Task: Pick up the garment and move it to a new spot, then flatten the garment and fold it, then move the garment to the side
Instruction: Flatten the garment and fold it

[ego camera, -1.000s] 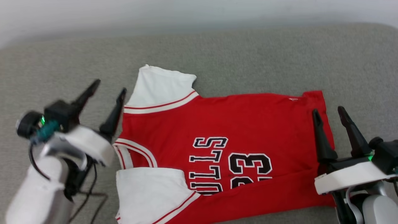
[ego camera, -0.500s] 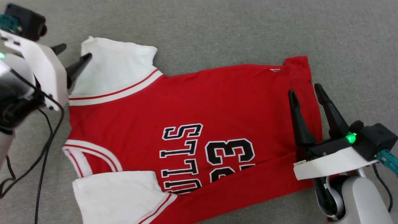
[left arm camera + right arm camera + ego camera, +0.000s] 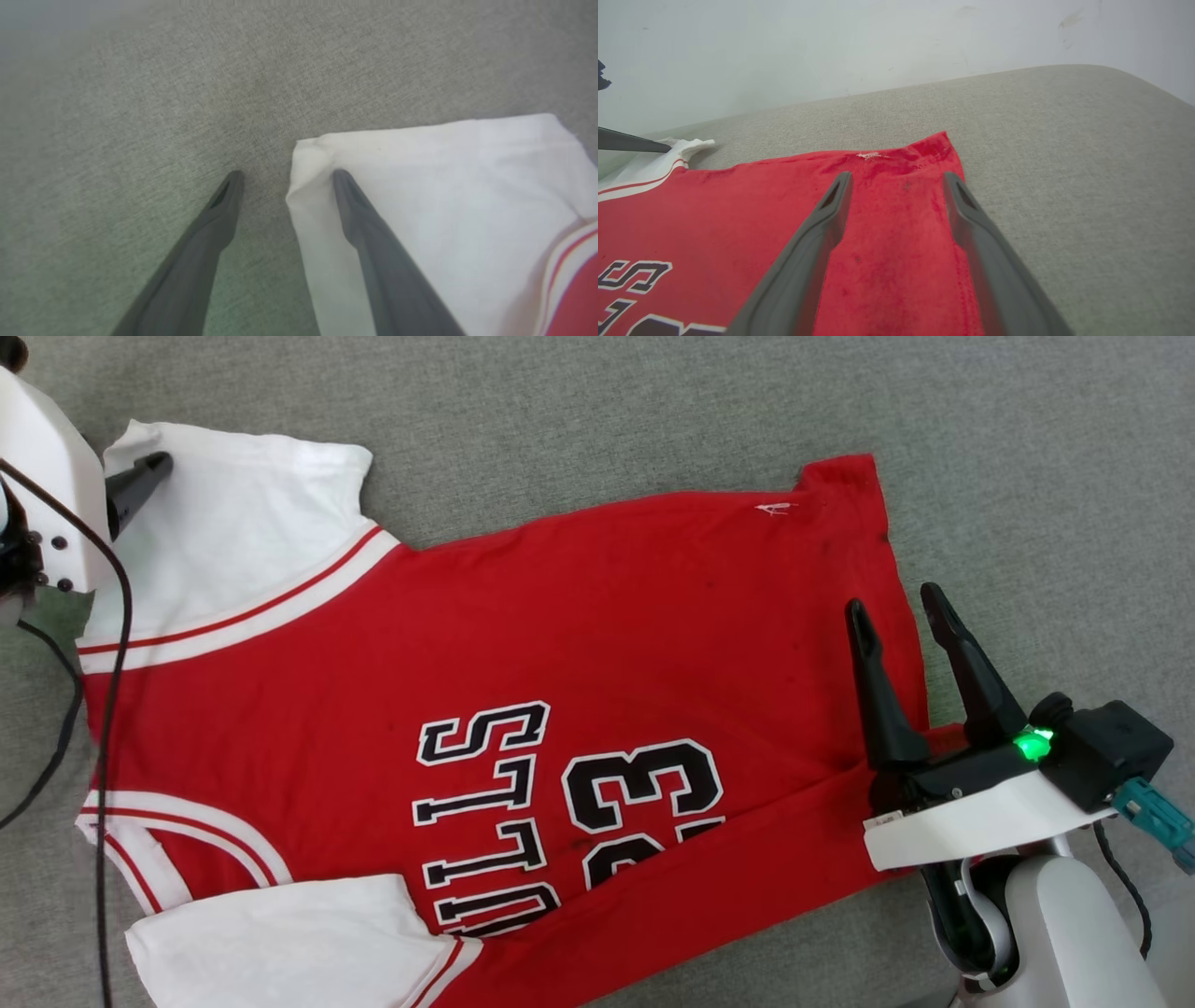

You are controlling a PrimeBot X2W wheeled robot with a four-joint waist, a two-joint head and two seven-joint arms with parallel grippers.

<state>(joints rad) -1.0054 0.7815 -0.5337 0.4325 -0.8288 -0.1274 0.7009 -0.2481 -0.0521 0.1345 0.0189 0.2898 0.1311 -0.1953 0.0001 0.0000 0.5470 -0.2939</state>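
- The left gripper (image 3: 286, 179) is holding its two dark fingers spread apart, pinching nothing. In the left wrist view one fingertip (image 3: 232, 179) is sitting over the bare grey fabric surface (image 3: 140, 116), and the other is lying over the corner of the white sleeve (image 3: 444, 186).
- In the head view this gripper is showing at 10 o'clock, with a black cable (image 3: 114, 709) trailing down from it across the shirt's collar side.
- The right gripper (image 3: 893, 604) is also keeping its fingers spread and empty, at 3 o'clock in the head view. It is straddling the red hem edge, and whether it is touching the cloth cannot be told.
- A green light (image 3: 1032, 745) is glowing on the right wrist.
- The garment (image 3: 607, 644) is lying spread on the grey surface, its neck pointing to 9 o'clock and its hem to 3 o'clock.
- Its long edge towards 6 o'clock is lying folded up over part of the black lettering, and the near white sleeve (image 3: 280, 943) is resting at 7 o'clock.
- A pale wall (image 3: 831, 46) is rising behind the surface in the right wrist view.
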